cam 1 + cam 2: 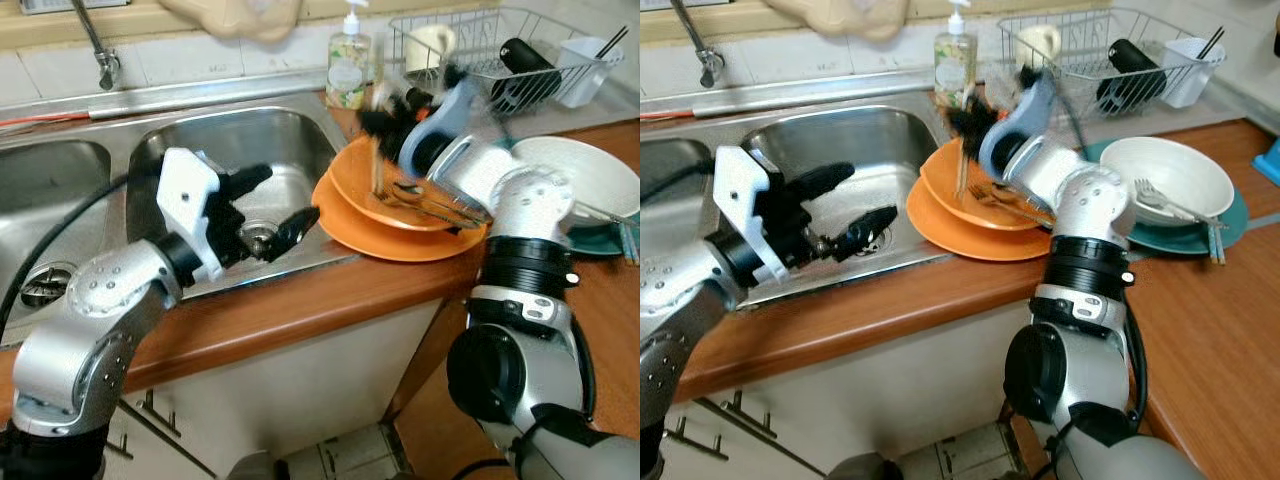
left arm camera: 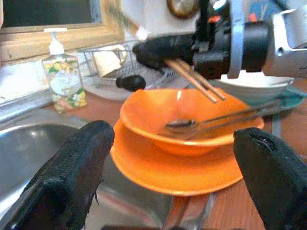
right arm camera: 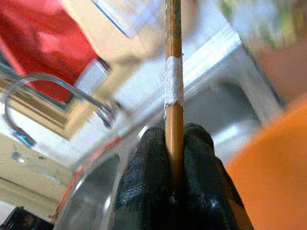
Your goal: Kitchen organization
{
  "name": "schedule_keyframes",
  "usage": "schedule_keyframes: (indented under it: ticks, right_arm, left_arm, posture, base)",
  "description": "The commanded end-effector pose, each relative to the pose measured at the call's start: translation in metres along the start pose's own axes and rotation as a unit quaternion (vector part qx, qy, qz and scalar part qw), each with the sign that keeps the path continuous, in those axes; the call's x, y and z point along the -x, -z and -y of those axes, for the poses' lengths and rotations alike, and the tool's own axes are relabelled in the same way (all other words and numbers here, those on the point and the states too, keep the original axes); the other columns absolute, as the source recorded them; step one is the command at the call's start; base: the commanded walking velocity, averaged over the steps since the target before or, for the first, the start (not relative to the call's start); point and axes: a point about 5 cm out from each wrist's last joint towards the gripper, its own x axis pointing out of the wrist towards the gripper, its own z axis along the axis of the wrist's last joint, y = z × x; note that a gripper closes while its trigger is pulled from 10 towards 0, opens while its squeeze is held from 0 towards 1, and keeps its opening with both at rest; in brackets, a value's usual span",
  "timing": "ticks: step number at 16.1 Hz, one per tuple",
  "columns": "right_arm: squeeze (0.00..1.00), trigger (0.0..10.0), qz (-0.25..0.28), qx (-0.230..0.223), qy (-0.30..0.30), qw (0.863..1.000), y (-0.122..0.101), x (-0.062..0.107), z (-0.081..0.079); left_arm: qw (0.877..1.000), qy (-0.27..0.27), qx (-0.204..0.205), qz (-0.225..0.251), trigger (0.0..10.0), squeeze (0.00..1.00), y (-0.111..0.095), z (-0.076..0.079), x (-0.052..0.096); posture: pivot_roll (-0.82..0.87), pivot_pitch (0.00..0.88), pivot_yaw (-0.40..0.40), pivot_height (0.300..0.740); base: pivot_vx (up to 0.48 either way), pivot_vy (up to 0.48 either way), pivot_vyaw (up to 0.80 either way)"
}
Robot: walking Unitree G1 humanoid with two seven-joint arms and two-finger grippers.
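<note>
With the right gripper (image 3: pixel 175 184) clamped on wooden chopsticks (image 2: pixel 194 79) above the orange bowl (image 2: pixel 187 120), clearing cutlery seems underway, likely toward the dish rack (image 1: pixel 480 55) behind; the left gripper (image 1: pixel 265 210) hangs wide beside it.

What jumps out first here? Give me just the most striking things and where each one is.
The stacked orange bowl and orange plate sit bright on the wooden counter beside the steel sink. Above them, the right gripper is shut on wooden chopsticks. The left gripper hangs open over the sink's near edge.
</note>
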Motion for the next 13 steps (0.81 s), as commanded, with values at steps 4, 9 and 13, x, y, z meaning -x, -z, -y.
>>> schedule_keyframes:
  ticks: [4, 9, 13]
  right_arm:
    - [0.0, 0.0, -0.008, 0.159, -0.102, 0.982, 0.014, 0.024, -0.025]
    - [0.0, 0.0, -0.047, 0.256, -0.203, 0.944, 0.053, 0.065, -0.02]
    - [0.0, 0.0, -0.081, 0.29, -0.242, 0.922, 0.076, 0.076, -0.018]
  left_arm:
    - [0.998, 0.0, 0.045, 0.033, 10.0, 0.0, -0.007, -0.006, -0.005]
    - [0.98, 0.029, 0.163, 0.11, 10.0, 0.0, -0.01, -0.013, -0.007]
    - [0.954, 0.066, 0.26, 0.135, 10.0, 0.0, 0.001, -0.013, -0.004]
  posture:
    - [0.0, 0.0, 0.054, 0.716]
    - [0.03, 0.0, 0.03, 0.716]
    - [0.03, 0.0, 0.044, 0.716]
  base:
    - [0.0, 0.0, 0.0]
    - [0.0, 0.0, 0.0]
    - [0.0, 0.0, 0.0]
